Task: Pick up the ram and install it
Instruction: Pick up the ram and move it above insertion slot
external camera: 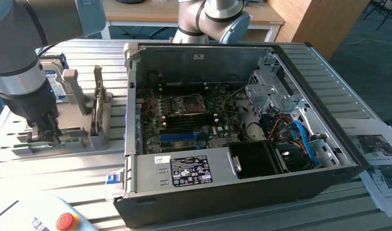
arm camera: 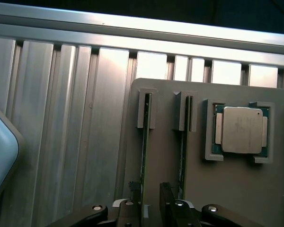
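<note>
Pincer [arm camera: 149, 191] spread astride the ram [arm camera: 144, 142], second stick [arm camera: 183, 142] beside, processor [arm camera: 241, 130] near, grey holder [arm camera: 227, 189] beneath

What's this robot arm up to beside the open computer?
The arm's gripper is down at a grey holder, open, with its fingers on either side of a ram that stands on edge in a slot. The ram is not yet lifted. The computer case sits open beside the holder.
</note>
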Robot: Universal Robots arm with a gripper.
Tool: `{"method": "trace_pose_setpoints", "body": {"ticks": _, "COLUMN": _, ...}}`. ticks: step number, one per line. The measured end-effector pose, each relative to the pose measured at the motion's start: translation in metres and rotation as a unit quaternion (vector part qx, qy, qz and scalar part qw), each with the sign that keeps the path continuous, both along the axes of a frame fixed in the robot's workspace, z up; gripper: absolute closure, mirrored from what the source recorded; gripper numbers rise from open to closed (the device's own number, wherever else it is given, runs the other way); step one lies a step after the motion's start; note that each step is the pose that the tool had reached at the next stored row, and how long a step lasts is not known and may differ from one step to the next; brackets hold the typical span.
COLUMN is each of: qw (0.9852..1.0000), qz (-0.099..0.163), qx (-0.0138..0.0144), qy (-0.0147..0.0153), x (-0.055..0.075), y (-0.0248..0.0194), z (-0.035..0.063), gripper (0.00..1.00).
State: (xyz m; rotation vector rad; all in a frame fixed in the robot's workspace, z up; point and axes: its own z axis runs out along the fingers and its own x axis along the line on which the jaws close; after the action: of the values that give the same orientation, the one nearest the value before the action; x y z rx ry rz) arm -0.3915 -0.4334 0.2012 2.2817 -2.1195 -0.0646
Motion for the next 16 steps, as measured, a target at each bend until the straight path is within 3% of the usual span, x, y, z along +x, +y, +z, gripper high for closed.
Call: {"method": "trace_pose_setpoints", "body": {"ticks": 16, "qw": 1.0000, "qz": -0.001, "qx": 0.0000, "qy": 0.0000, "x": 0.0001, "y": -0.0023, "z": 0.0000, "gripper": 0.70}}
